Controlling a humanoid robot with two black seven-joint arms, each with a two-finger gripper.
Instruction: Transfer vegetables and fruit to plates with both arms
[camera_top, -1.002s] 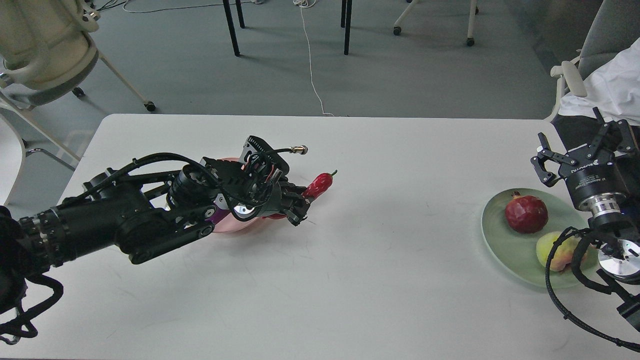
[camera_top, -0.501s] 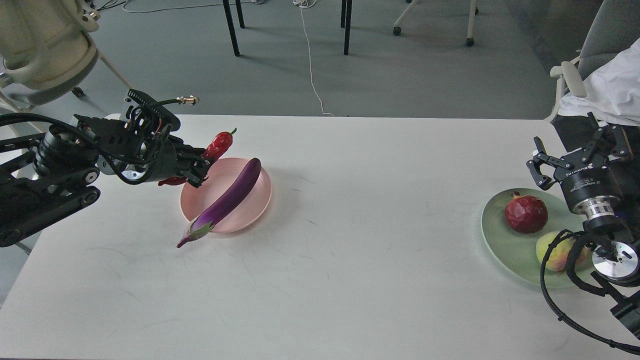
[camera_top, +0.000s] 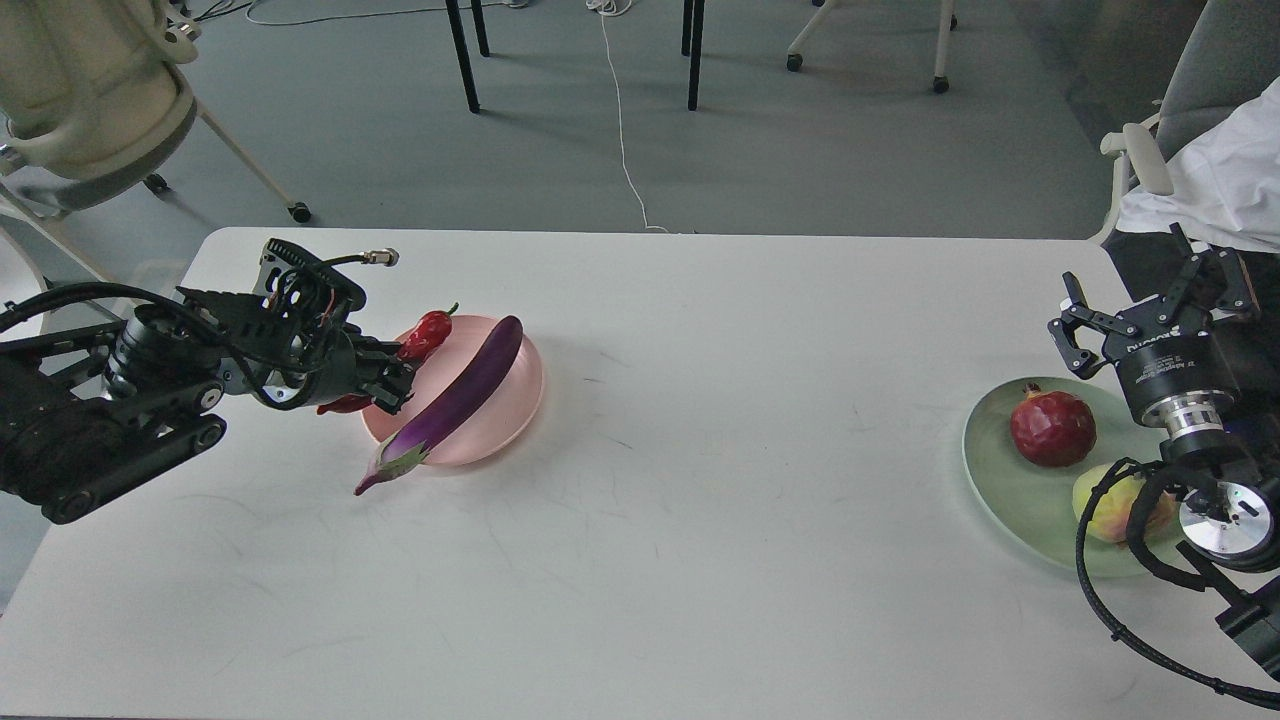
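My left gripper (camera_top: 392, 375) is shut on the red chili pepper (camera_top: 424, 333) and holds it over the left rim of the pink plate (camera_top: 515, 405). The purple eggplant (camera_top: 450, 400) lies slantwise across that plate, its calyx end hanging over the near-left rim onto the table. My right gripper (camera_top: 1150, 300) is open and empty, just behind the green plate (camera_top: 1010, 480) at the right. The dark red pomegranate (camera_top: 1051, 428) and the yellow-green fruit (camera_top: 1105, 502) lie on the green plate, the latter partly hidden by my right arm's cable.
The white table (camera_top: 660, 520) spreads between the two plates. A pale office chair (camera_top: 90, 90) stands beyond the far-left corner. A grey chair with white cloth (camera_top: 1210, 170) stands at the far right. Chair legs and a cable lie on the floor behind.
My left arm carried the chili from the plate's right side over to its left, then lowered it toward the left rim. The eggplant came into view. My right gripper shifted slightly left.
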